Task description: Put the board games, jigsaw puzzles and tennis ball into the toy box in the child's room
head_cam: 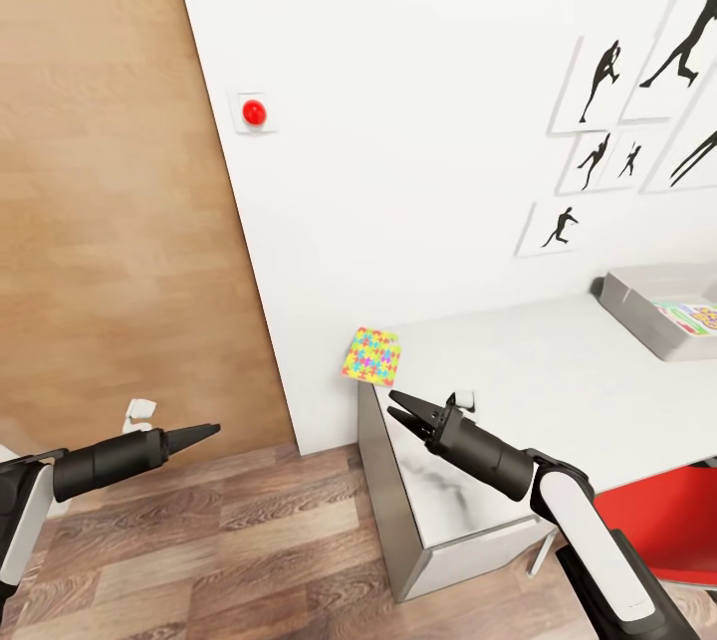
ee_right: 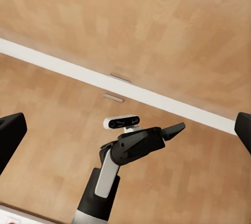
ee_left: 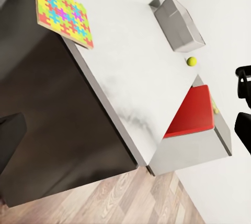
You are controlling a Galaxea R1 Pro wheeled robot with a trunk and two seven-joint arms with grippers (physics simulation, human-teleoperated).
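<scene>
Reach phase, nothing picked up yet. Right gripper point(head_cam: 401, 408) is out over the near corner of the counter point(head_cam: 538, 391), fingers spread a little, nothing between them. The jigsaw puzzle point(head_cam: 371, 355) is just ahead of its tips and slightly to its left, lying at the counter's far corner by the wall, with one corner hanging past the edge. Left gripper point(head_cam: 204, 433) hangs well off to the side over the wood floor point(head_cam: 219, 540), away from the counter; fingers are wide open and it carries nothing. The right wrist view shows that gripper point(ee_right: 178, 127) side-on, one finger hiding the other. Toy box point(head_cam: 652, 307) is well to the right of the right gripper, at the far end of the counter against the wall, with something printed already lying in it. In the left wrist view the puzzle point(ee_left: 63, 10) reads as near-square, so no real long axis; it lies flat, printed face up, turned skew to the counter edges so a corner points out over the edge. Same view shows a tennis ball point(ee_left: 192, 61) on the counter beside the toy box point(ee_left: 178, 23), and a red chair seat point(ee_left: 191, 112) tucked under the counter. My read: next move is a short advance and drop of the right gripper onto the puzzle. A thin flat sheet is awkward to pinch from above, so the overhanging corner looks like the best place to bite, one finger above and one below. After that, carry it right to the box.
</scene>
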